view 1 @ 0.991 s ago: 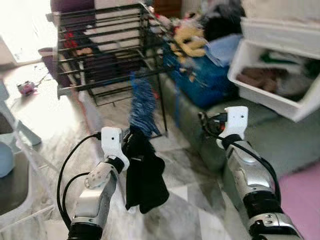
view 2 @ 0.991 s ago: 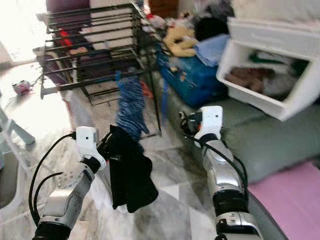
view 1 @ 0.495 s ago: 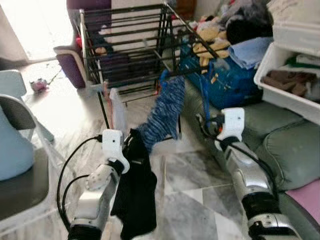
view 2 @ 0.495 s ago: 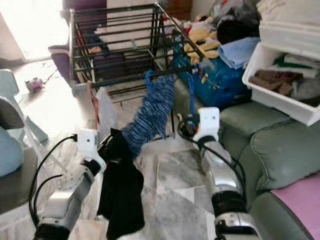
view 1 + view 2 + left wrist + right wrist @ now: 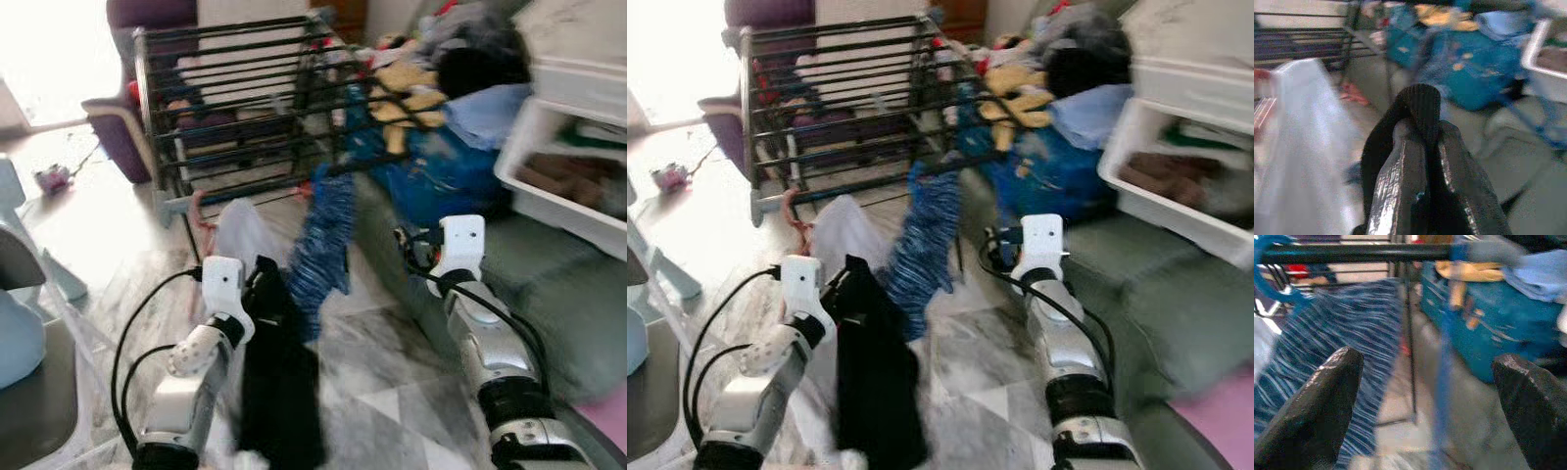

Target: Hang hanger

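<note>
The black drying rack (image 5: 245, 98) stands on the marble floor (image 5: 392, 392) and serves as the anchor for everything else. Nearer the camera than the rack and toward its left end, the left gripper (image 5: 1422, 161) is raised at the end of a bent silver arm, holding a black garment (image 5: 279, 382) that hangs straight down from it toward the floor. The left wrist view adds what the head views cannot: the two fingers (image 5: 1396, 181) are pressed together with a fold of the dark knit fabric pinched between them and looping over their tips. A white garment hangs from the rack's near edge, behind that gripper.

On the rack's near front rail a blue hanger (image 5: 1276, 281) hooks over the bar, carrying a blue striped garment (image 5: 323, 245) that trails down below the rail. The hook itself is clear in the right wrist view, while the head views are too blurred to resolve it.

Right of the striped garment and in front of the rack's right corner, the right gripper (image 5: 1425, 396) points forward and slightly down from a forearm that reaches toward the rail; its fingers are spread wide with nothing between them. Beyond the rack's right side lie a blue bag (image 5: 431, 166) heaped with clothes, a white bin (image 5: 568, 186) and a green sofa (image 5: 549, 284).
</note>
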Motion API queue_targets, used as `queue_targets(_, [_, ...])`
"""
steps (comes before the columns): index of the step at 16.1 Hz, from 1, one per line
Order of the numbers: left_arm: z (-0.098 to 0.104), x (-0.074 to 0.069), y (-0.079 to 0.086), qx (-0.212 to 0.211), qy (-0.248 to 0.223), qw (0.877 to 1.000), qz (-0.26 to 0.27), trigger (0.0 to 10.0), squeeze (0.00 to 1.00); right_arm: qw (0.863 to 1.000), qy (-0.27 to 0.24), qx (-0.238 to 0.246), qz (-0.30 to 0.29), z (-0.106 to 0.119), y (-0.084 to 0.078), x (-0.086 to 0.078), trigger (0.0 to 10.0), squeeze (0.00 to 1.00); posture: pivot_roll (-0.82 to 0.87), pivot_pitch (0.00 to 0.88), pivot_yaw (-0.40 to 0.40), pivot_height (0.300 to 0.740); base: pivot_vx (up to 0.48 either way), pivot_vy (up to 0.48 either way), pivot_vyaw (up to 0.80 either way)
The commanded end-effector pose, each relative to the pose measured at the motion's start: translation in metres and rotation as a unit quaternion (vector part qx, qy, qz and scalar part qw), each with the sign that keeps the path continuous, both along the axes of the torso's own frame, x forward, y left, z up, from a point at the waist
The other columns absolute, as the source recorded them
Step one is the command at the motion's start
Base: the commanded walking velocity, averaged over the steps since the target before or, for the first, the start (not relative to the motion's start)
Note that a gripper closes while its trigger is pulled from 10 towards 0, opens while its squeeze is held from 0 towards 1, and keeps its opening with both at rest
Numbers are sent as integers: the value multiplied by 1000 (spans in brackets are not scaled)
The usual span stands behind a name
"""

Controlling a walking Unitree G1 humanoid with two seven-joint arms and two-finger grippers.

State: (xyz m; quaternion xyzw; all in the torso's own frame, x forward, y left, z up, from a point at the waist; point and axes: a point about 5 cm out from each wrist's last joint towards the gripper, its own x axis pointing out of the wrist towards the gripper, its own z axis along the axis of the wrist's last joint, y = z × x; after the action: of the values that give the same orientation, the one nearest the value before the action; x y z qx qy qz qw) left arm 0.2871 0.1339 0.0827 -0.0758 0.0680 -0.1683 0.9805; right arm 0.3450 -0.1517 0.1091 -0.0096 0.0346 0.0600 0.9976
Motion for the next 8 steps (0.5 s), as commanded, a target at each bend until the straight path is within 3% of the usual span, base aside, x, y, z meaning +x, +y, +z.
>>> queue_targets(1, [10,5,-1,-1,-21,1000,3,10000,0,1000,-3,-8,-1,4,-2,2,10000,0,-104,0,29,740,480,0,0])
queue_targets(8, [10,5,-1,-1,-21,1000,3,10000,0,1000,-3,-8,-1,4,-2,2,10000,0,-104,0,29,740,480,0,0])
